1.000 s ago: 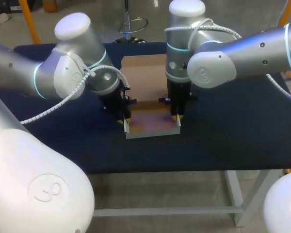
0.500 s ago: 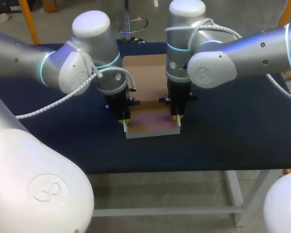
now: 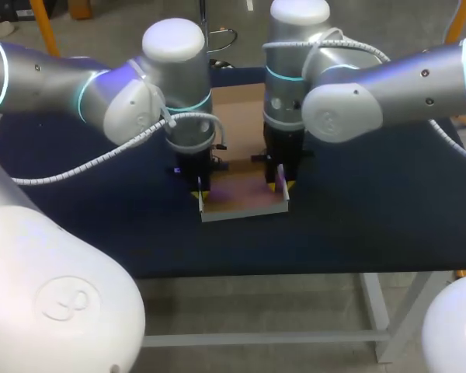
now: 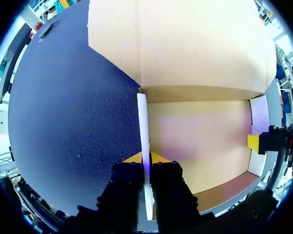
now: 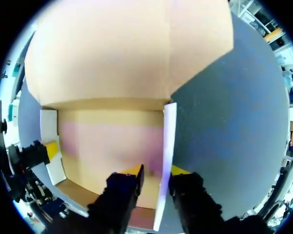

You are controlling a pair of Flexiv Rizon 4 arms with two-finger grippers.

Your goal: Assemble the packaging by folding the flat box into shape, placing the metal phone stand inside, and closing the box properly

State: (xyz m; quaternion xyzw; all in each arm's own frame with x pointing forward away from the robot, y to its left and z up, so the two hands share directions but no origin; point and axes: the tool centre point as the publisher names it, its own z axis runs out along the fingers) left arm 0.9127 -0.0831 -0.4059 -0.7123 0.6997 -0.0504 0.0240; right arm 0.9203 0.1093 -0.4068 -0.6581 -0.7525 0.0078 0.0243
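The cardboard box (image 3: pixel 241 196) lies half folded mid-table, brown inside, with white side walls raised and its wide lid flap (image 3: pixel 233 109) flat behind. My left gripper (image 3: pixel 201 186) comes down on the left wall (image 4: pixel 142 126). In the left wrist view that gripper (image 4: pixel 147 158) is shut on the wall, both fingers pressing its faces. My right gripper (image 3: pixel 281 183) stands over the right wall (image 5: pixel 168 131). In the right wrist view that gripper (image 5: pixel 156 170) is open, and the wall stands loose between its spread fingers. A small dark object, likely the phone stand, lies on the table at the far left in the left wrist view.
The box rests on a dark blue table cover (image 3: pixel 357 210) with bare cloth close by on both sides and in front. Both arms crowd the space above the box. The table's front edge runs a little below the box.
My left arm swung round over the box's left side and its fingers closed on the left wall. My right gripper's fingers spread apart, releasing the right wall.
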